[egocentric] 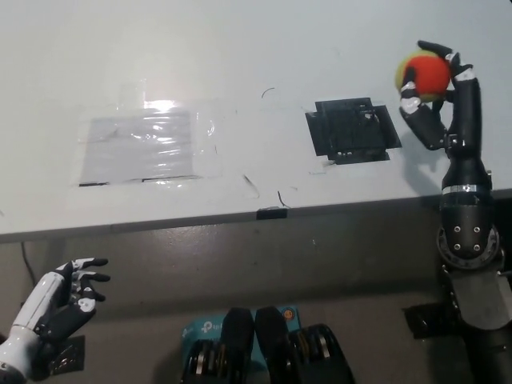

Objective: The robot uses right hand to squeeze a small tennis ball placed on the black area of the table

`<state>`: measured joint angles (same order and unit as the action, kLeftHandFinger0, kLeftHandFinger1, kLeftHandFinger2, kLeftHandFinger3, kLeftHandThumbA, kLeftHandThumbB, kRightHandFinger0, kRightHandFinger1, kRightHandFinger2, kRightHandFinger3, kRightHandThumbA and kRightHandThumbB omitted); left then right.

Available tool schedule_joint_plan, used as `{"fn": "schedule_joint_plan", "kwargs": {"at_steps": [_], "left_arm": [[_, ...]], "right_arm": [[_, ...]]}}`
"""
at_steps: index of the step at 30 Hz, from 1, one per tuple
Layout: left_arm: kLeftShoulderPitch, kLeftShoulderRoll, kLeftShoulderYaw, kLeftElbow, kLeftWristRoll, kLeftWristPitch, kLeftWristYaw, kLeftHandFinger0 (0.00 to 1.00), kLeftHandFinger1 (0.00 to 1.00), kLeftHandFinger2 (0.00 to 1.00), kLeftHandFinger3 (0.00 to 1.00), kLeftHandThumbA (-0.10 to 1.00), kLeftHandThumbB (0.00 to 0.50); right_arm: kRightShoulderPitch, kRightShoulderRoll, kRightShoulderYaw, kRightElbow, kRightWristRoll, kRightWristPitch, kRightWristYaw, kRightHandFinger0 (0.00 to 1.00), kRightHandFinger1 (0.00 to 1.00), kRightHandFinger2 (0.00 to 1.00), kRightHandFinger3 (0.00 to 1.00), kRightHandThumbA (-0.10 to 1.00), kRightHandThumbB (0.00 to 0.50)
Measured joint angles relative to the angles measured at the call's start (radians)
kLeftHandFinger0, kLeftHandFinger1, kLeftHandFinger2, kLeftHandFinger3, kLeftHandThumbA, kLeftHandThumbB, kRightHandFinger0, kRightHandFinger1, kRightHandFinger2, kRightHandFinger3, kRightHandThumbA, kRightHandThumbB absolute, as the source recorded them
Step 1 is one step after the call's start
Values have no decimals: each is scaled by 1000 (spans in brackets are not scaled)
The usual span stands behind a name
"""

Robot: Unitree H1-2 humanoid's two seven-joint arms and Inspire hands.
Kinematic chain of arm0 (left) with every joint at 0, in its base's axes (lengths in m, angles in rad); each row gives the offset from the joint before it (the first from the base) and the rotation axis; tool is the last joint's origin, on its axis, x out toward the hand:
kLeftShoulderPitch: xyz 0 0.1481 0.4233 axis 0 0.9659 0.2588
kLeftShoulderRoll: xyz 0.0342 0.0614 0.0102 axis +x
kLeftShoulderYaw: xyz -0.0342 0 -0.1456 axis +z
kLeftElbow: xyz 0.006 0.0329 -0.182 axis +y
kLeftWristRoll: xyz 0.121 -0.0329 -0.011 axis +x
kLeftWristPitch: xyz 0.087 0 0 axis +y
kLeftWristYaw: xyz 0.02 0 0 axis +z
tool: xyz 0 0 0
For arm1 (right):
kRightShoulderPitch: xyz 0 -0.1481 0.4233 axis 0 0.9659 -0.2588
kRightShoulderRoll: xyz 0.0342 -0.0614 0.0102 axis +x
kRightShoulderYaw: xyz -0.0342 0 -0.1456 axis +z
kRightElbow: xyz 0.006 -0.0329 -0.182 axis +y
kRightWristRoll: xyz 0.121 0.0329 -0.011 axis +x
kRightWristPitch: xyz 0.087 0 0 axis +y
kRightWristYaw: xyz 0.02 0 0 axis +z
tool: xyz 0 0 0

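The black right hand [442, 100] is raised above the white table [256, 48], fingers wrapped around the small orange-and-yellow tennis ball [424, 72], right of the black taped patch [352, 130]. A clear plastic sheet [148, 146] lies further left. The white left hand [60, 300] rests below the table edge, fingers spread.

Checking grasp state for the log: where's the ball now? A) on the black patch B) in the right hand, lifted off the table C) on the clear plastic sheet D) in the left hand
B: the right hand is closed on the ball, raised right of the bare black patch.
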<state>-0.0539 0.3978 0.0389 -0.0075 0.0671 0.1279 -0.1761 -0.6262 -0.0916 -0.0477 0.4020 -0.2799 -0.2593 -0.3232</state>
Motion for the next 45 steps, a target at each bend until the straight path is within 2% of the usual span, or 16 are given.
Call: {"fn": "schedule_joint_plan", "kwargs": {"at_steps": [2,6,7,12,16,18,23,30,33,36,38,41,42,43,44,45], "left_arm": [[0,0,2,0,0,0,0,376,493,641,746,7,23],[0,-1,4,-1,1,-1,0,402,517,662,755,19,19],[1,-1,4,-1,1,0,0,380,500,649,745,-2,14],[2,-1,6,2,1,-5,0,359,481,626,725,-1,27],[3,-1,8,3,1,-7,0,360,482,627,723,49,22],[3,-1,8,3,2,-9,0,377,490,630,731,3,18],[3,-1,8,1,2,-11,0,411,514,662,759,-17,12],[3,-1,8,-1,3,-7,-1,386,494,639,726,17,25],[3,-1,8,-1,4,-7,-1,351,467,616,716,-22,26],[3,-1,8,0,3,-13,-3,357,478,631,726,23,32],[3,-1,8,0,3,-14,-4,367,487,641,734,27,30],[3,-1,8,1,3,-14,-5,374,487,632,733,34,31],[3,-1,8,1,3,-14,-5,373,487,632,733,28,25],[3,-1,8,1,4,-14,-6,374,488,632,732,29,26],[3,-1,8,1,4,-14,-6,362,475,622,726,32,27],[3,-1,7,1,4,-14,-6,357,472,626,728,38,28]], "right_arm": [[0,13,-20,-1,37,0,9,0,0,100,110,-100,174],[6,40,-49,-22,99,7,27,0,0,46,106,-100,153],[8,43,-52,-30,109,9,30,0,0,48,115,-100,141],[15,67,-72,-99,169,29,48,0,0,94,143,-100,155],[15,90,-85,-126,208,34,53,0,0,121,167,-100,157],[15,98,-87,-131,219,37,53,0,0,127,166,-100,160],[22,113,-88,-149,225,55,50,0,0,114,141,-100,189],[52,103,-85,-147,207,66,47,0,0,175,131,-100,183],[52,73,-68,-119,180,66,47,0,0,255,241,-100,123],[50,10,-6,-86,124,73,55,0,34,343,336,-100,109],[45,-46,48,-61,81,78,70,0,176,518,432,-100,143],[34,-132,127,-37,23,107,108,0,270,617,492,-100,152],[26,-155,156,-23,2,116,121,0,294,649,515,-100,128],[15,-179,183,-8,-17,124,129,0,330,700,514,-100,28],[8,-195,204,3,-33,133,136,0,337,708,505,-100,1],[-1,-213,229,18,-58,145,143,0,321,670,458,-100,0]]}}
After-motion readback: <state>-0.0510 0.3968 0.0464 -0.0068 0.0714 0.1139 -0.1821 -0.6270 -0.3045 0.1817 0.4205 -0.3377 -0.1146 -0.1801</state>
